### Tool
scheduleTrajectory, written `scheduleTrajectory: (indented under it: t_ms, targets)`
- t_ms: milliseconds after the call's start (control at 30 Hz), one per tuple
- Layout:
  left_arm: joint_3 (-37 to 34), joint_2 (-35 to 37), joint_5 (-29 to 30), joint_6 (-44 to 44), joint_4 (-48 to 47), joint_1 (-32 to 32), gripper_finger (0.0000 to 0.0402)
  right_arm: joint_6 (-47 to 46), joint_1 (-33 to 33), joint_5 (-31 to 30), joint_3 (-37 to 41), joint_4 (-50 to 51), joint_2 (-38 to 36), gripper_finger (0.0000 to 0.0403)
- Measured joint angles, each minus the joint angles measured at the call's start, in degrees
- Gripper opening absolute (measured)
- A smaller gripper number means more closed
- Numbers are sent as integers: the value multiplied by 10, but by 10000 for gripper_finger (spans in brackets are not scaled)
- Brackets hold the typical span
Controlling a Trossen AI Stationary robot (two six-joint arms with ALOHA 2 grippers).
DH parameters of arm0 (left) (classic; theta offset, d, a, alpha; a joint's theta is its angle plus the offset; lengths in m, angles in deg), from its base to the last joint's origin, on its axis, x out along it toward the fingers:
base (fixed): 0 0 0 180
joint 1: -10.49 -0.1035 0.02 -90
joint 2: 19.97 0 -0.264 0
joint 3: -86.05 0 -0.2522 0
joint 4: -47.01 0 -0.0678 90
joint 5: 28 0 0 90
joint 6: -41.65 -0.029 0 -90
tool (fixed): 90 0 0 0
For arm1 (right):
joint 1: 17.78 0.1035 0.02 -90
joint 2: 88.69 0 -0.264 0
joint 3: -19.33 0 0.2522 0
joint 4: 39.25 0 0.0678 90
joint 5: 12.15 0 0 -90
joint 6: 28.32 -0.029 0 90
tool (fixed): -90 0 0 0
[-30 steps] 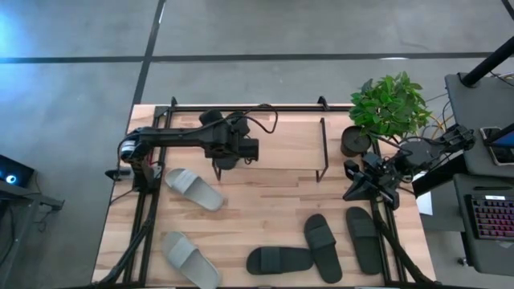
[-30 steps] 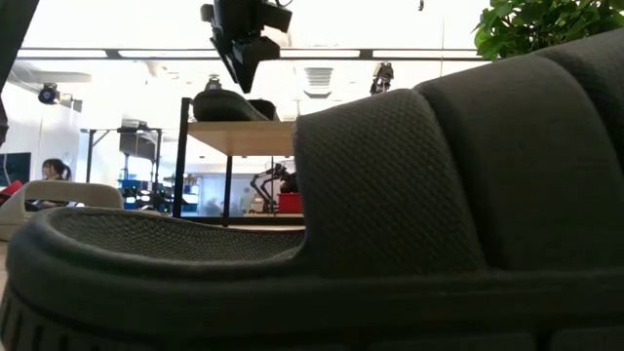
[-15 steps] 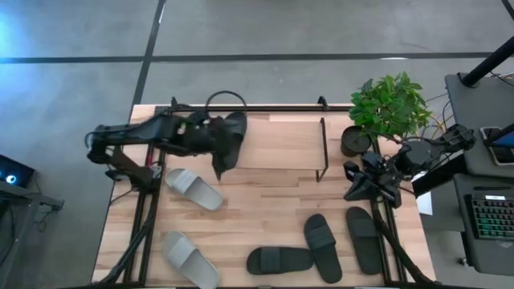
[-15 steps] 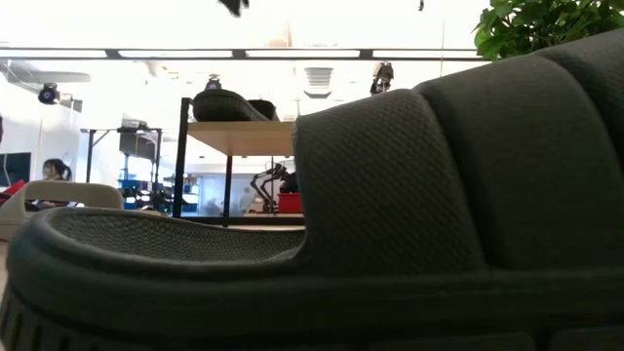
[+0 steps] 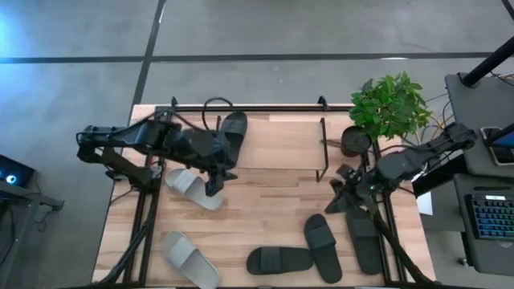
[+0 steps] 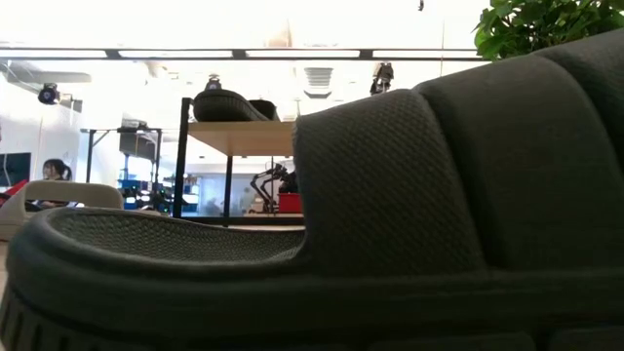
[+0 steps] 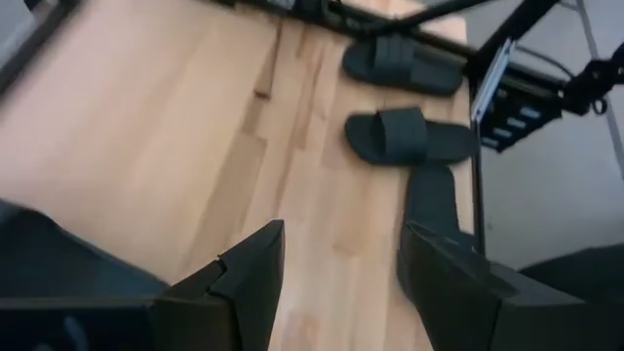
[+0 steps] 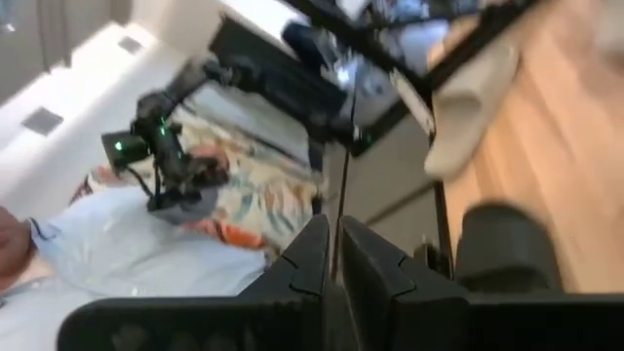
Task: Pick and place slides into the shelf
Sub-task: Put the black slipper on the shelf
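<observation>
The shelf stands at the table's far side, and one dark slide lies sole-down on its top board, also seen in the low view as slide on shelf. My left gripper hangs open in front of the shelf, above the inner end of a light grey slide, holding nothing. A second light slide lies near left. Three dark slides lie near right. My right gripper hovers shut above the table's right side, holding nothing.
A potted plant stands at the far right corner beside the shelf. In the low view one dark slide fills the foreground. A keyboard sits off the right edge. Bare wood lies between the shelf and the near slides.
My left gripper has risen from over the shelf top and drawn back toward the table's near side, tipping from steeply down to a shallower slant; the dark slide stays on the top board. My right gripper has rolled and shifted toward the table's middle.
</observation>
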Motion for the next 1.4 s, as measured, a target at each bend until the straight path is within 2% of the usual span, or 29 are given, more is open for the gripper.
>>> scheduleTrajectory:
  t_ms: [233,467,633,733,933,1100,1400]
  targets:
    - [-59,7,6,118,-12,58,190,-57,15,38,0,7,57,22]
    - [-102,7,67,209,2,164,189,-158,82,40,0,13,140,22]
    - [-131,21,107,209,-6,207,189,-208,119,0,-1,-24,215,22]
    - [-152,39,112,207,-32,226,189,-236,131,-44,-5,-105,268,22]
    - [-221,109,148,226,-54,289,189,-366,129,-99,-20,-257,389,22]
    - [-286,177,202,260,-47,330,189,-439,133,-116,-66,-260,480,22]
    - [-360,257,209,265,-33,348,189,-545,134,-114,-151,-258,612,25]
